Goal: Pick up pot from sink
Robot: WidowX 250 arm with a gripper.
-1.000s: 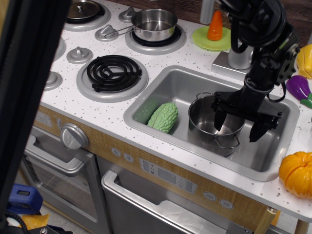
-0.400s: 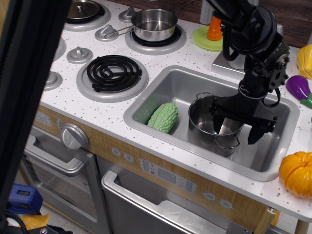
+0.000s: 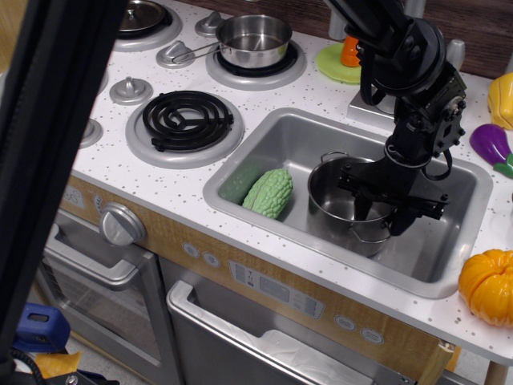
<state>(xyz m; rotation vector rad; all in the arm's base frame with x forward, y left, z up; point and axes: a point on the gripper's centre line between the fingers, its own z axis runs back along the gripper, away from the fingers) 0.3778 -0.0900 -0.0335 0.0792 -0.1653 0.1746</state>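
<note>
The shiny steel pot (image 3: 337, 210) stands upright in the right half of the grey sink (image 3: 449, 241), with a wire loop handle toward the front right. My gripper (image 3: 382, 216) is down at the pot's right rim. One finger reaches inside the pot and the other (image 3: 401, 220) is outside the wall near the handle. The jaws straddle the rim with a gap still between them. The pot rests on the sink floor.
A green bumpy gourd (image 3: 268, 192) lies in the sink left of the pot. A saucepan (image 3: 255, 40) sits on a back burner, and a black coil burner (image 3: 187, 120) is left of the sink. An orange pumpkin (image 3: 489, 285), purple eggplant (image 3: 490, 143) and carrot (image 3: 350, 46) lie around the sink.
The gripper has shifted slightly left and lowered onto the pot's right rim, and its jaws have narrowed. The pot has hardly moved.
</note>
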